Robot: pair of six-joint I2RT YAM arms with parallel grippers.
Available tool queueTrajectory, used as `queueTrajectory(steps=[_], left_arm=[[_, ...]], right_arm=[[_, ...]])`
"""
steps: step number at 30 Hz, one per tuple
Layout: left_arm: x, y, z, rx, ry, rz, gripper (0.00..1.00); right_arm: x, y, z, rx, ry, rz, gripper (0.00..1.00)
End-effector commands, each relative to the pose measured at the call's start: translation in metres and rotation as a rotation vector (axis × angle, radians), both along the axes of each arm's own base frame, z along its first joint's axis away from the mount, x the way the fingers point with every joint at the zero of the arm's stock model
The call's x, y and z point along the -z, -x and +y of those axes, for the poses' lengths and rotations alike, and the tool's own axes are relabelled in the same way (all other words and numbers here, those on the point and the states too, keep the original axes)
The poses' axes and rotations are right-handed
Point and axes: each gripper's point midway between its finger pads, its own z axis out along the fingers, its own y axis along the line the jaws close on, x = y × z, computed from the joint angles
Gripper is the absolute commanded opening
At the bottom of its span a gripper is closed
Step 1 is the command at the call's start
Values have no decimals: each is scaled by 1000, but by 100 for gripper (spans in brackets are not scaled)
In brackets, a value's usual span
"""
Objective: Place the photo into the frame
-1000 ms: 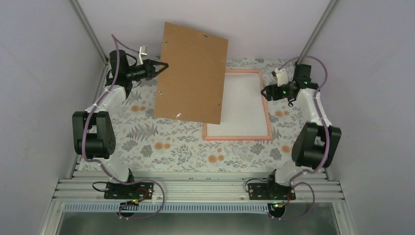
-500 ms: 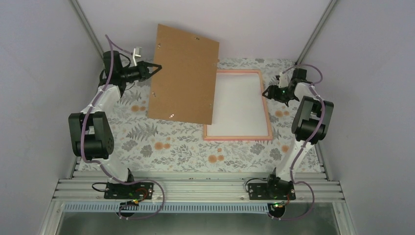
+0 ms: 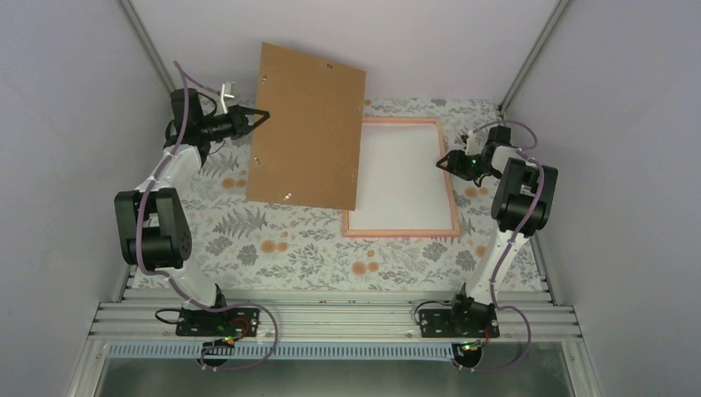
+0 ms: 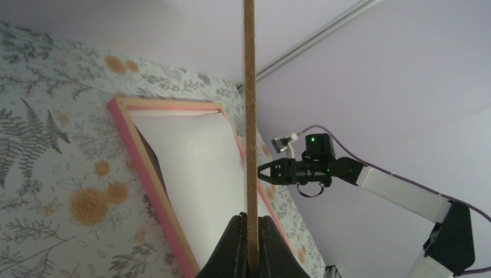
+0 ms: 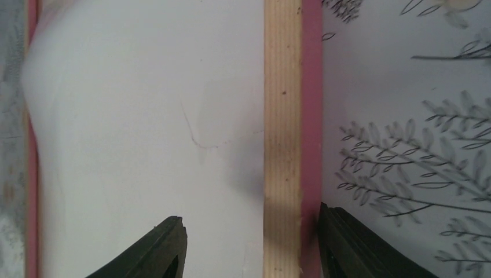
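The pink frame point(image 3: 401, 233) lies flat on the floral cloth at the right, with a white sheet point(image 3: 405, 174) filling it. No sunset side of the photo shows in any view. My left gripper point(image 3: 263, 116) is shut on the left edge of a brown backing board point(image 3: 306, 124), held tilted above the frame's left side. In the left wrist view the board point(image 4: 249, 87) is edge-on between my left gripper point(image 4: 249, 240). My right gripper point(image 3: 444, 163) is low at the frame's right rail point(image 5: 310, 116). The right gripper point(image 5: 252, 243) is open, one finger over the sheet, the other outside the rail.
A floral tablecloth point(image 3: 273, 240) covers the table. Lilac walls and aluminium posts point(image 3: 149, 50) close in the back and sides. The raised board overhangs the frame's left rail. The arm bases sit on the rail point(image 3: 331, 318) at the near edge.
The left arm has drawn the board slightly left. The right gripper has dropped towards the frame's right rail and its jaws have narrowed.
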Motion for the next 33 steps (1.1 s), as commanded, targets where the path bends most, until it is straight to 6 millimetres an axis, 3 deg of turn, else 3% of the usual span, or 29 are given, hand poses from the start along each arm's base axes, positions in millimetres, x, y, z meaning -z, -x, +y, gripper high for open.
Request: queueTrajectory(steps=[1, 7, 11, 15, 17, 24, 33], left_arm=[[-16, 6, -2, 28, 36, -44, 2], [4, 16, -8, 7, 114, 54, 2], [23, 26, -23, 11, 140, 118, 2], [32, 31, -40, 40, 169, 143, 2], [32, 28, -47, 48, 179, 141, 2], [36, 8, -73, 93, 199, 143, 2], [67, 3, -97, 161, 199, 215, 2]], right_arm=[[1, 13, 29, -22, -142, 24, 57], [0, 34, 57, -35, -241, 61, 57], [-3, 47, 81, -56, -319, 91, 59], [-4, 69, 110, -96, -388, 123, 62], [-9, 70, 117, -120, -395, 107, 62], [-17, 60, 106, -147, -315, 67, 60], [-24, 66, 88, -127, -275, 41, 59]])
